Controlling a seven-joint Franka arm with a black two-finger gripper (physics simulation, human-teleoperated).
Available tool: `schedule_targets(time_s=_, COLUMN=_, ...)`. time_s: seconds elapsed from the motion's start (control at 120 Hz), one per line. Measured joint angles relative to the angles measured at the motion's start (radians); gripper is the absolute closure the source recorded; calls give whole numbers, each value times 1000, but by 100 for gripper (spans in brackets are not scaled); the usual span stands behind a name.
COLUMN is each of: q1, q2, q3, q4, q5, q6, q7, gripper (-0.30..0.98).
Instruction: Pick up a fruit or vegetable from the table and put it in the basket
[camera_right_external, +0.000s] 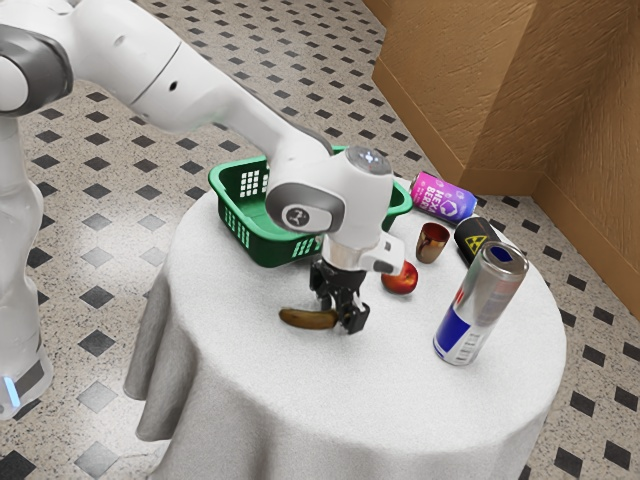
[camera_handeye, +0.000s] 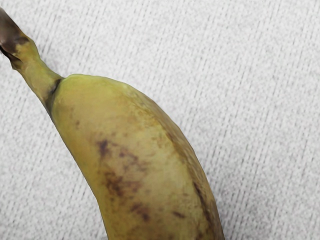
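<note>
1. Banana (camera_right_external: 305, 318), lying on the tabletop (camera_right_external: 300, 390) under and beside the pincer (camera_right_external: 343, 313), probably light and firm, with flesh that would bruise under a hard squeeze.
2. The pincer stands open, its fingers apart near one end of the fruit; the skin may slide a little.
3. Best hold: across the thick middle, one finger on each flank, away from the thin stem, where the curved body could swing.
4. Pale, finely ribbed cloth covers the tabletop; it looks soft and should give some grip beneath the fruit.
5. Beyond the pincer stands the green basket (camera_right_external: 240, 225); just beside the pincer sits a red apple (camera_right_external: 400, 278), and farther off a tall can (camera_right_external: 480, 305).
6. Below and around, speckled floor (camera_right_external: 95, 345) with dark diamonds meets brown panelling (camera_right_external: 480, 90).
</note>
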Motion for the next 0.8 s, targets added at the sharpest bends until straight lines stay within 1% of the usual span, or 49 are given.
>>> schedule_targets(time_s=0.25, q1=-6, q2=-31, q3=0, q4=0, q5=15, q6=0, q7=-74, gripper=53)
schedule_targets(time_s=0.4, q1=-10, q2=-77, q3=2, q4=8, q5=44, q6=-3, q7=-106, gripper=55)
schedule_targets(time_s=0.508, q1=-1, q2=-103, q3=6, q4=51, q5=87, q6=-12, q7=-124, gripper=58)
schedule_targets(time_s=0.608, q1=10, q2=-104, q3=7, q4=175, q5=146, q6=-52, q7=-136, gripper=59)
schedule_targets(time_s=0.692, q1=52, q2=-123, q3=9, q4=243, q5=175, q6=-110, q7=-142, gripper=60)
schedule_targets(time_s=0.8, q1=175, q2=-163, q3=29, q4=266, q5=187, q6=-179, q7=-140, gripper=60)
